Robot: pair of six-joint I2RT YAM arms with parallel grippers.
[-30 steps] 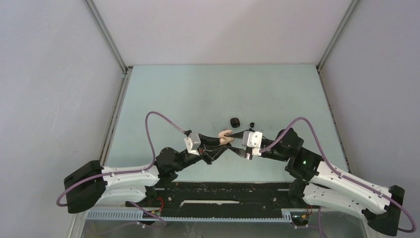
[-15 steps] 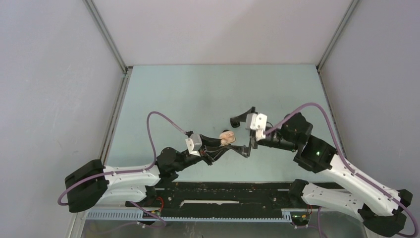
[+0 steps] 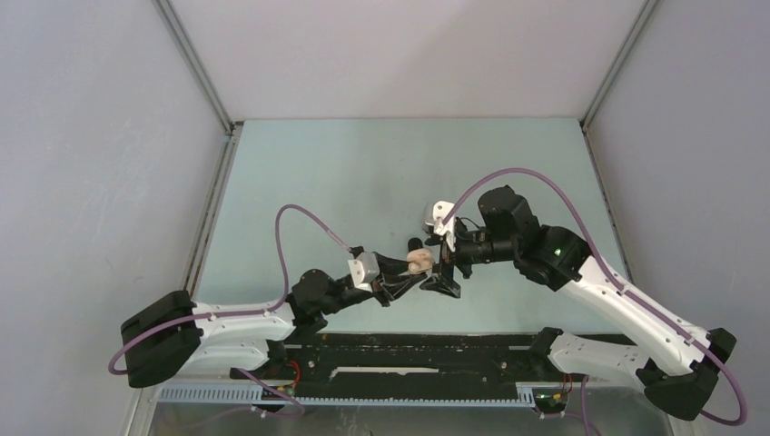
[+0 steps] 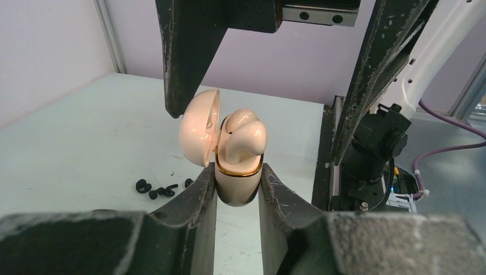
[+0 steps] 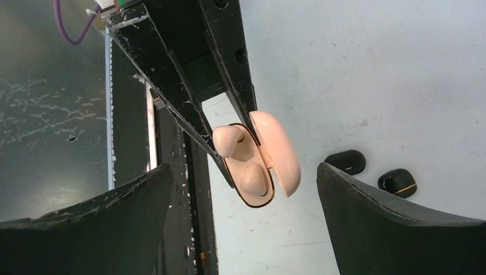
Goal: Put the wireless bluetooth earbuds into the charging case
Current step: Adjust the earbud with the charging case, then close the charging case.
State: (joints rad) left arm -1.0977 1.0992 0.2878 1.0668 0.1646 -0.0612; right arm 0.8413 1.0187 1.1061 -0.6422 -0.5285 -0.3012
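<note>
My left gripper (image 4: 236, 175) is shut on the lower body of a pale pink charging case (image 4: 238, 183) and holds it upright above the table, lid (image 4: 198, 132) swung open. Two pink wireless bluetooth earbuds lie in the case. One earbud (image 5: 226, 140) stands proud of the gold rim, and the other earbud (image 5: 255, 179) sits lower in its well. My right gripper (image 5: 243, 172) hangs open above the case (image 5: 252, 166), its fingers wide on either side and touching nothing. From the top view the case (image 3: 419, 261) sits between the left gripper (image 3: 416, 268) and the right gripper (image 3: 438, 256).
Two rounded black cases (image 5: 345, 161) (image 5: 397, 182) lie on the pale green table (image 3: 363, 173) beyond the pink case. Several tiny black pieces (image 4: 155, 189) lie on the table to the right. The black base rail (image 3: 399, 350) runs along the near edge.
My right gripper has opened wide, drawn away from the case's side and swung round to hang over it. The left gripper has lowered slightly, still holding the case.
</note>
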